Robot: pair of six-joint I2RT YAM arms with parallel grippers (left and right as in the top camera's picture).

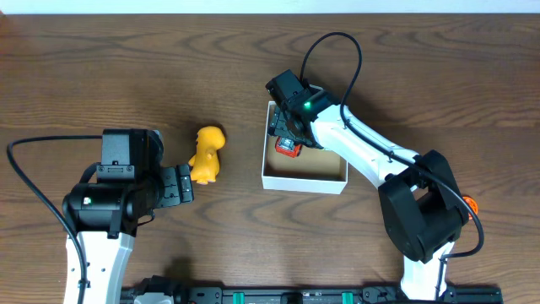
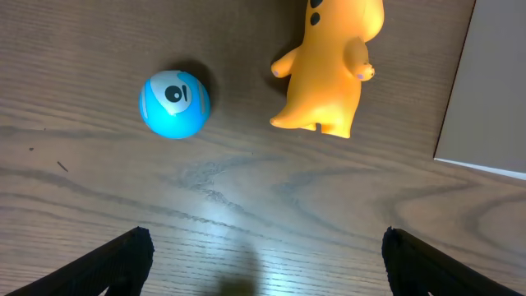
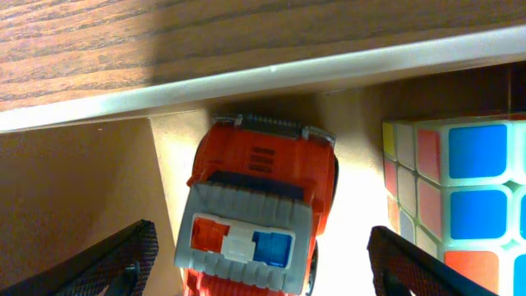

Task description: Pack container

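Right pincer [image 3: 261, 247] apart over truck [image 3: 259, 189] in box [image 3: 271, 74] | left pincer [image 2: 267, 247] apart, yellow toy [image 2: 329, 66] at 1 o'clock | your off-centre grab could shove it away

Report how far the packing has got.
Done: a red toy truck and a colour cube lie inside the container. In hand: nothing; the right gripper hangs open over the truck, the left gripper open above the table. Remaining: the yellow toy figure and the blue ball lie outside on the table.
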